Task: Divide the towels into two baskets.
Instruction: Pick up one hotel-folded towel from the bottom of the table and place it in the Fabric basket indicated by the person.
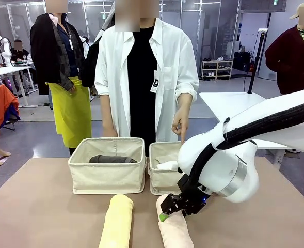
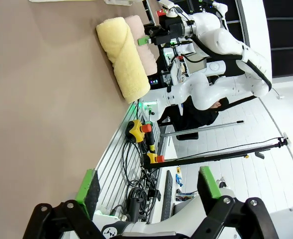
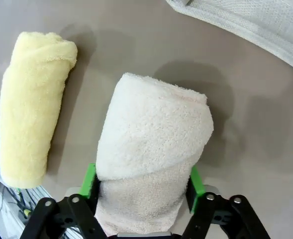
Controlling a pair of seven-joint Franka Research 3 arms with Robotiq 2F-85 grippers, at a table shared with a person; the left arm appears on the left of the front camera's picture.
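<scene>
Lab: glass partitions, equipment shelves

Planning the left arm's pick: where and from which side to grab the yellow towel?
Mid-length, from straight above, gripping across its short width. The yellow towel lies flat as a long roll, so a middle grip should balance it; the pink towel lies apart on its right, leaving room.

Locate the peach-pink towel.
Front view: the peach-pink towel lies at the table's near edge, right of the pale yellow towel, between the fingers of the right gripper.
</scene>
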